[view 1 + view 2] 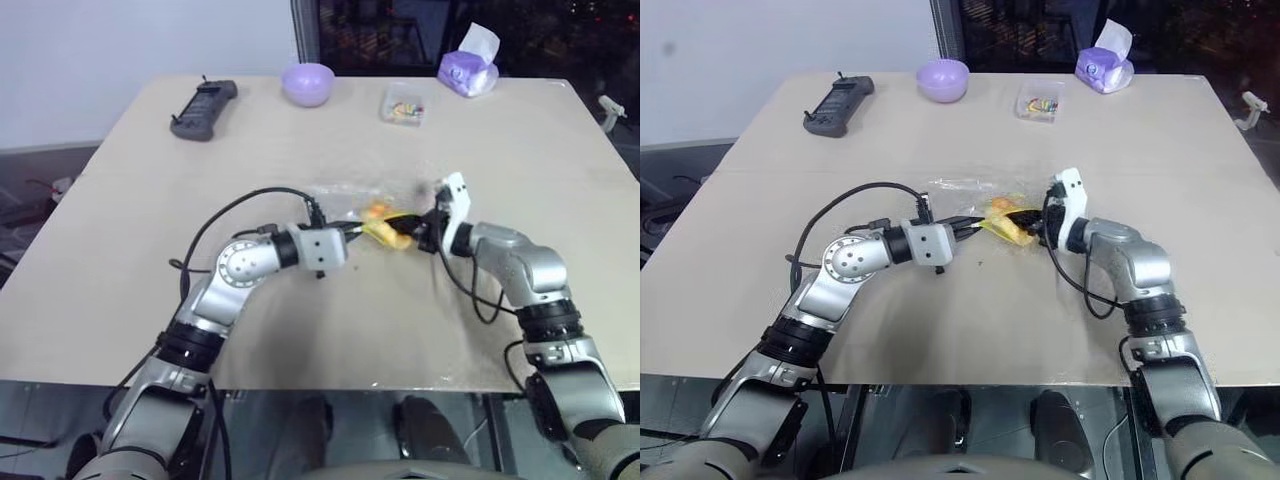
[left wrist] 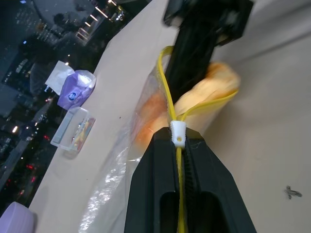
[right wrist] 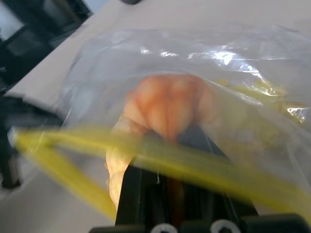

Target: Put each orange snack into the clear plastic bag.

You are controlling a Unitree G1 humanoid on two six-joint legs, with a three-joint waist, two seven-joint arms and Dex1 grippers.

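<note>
1. Step in hand, as judged: insertion. The orange snack (image 3: 167,104) is held in the closed fingers of the right end effector (image 1: 1038,228) and is carried into the mouth of the clear plastic bag (image 2: 146,126); in the right wrist view the snack is seen past the yellow strip, with clear film around it.
2. The left end effector (image 2: 179,145) is shut on the bag's yellow strip beside the white slider, and the mouth is held open in a loop.
3. Bag and snack are located mid-bench, between the two end effectors, which are just apart.
4. Next move, as judged: the snack is to be pushed deeper, released, and the right fingers drawn out without the film being dragged along; the left grip is to be kept.
5. Room: the bench (image 1: 120,300) is bare around the work. A remote (image 1: 203,109), purple bowl (image 1: 307,83), small clear box (image 1: 403,103) and tissue pack (image 1: 468,70) are lined along the far edge, well apart. Near and side edges are not close.
</note>
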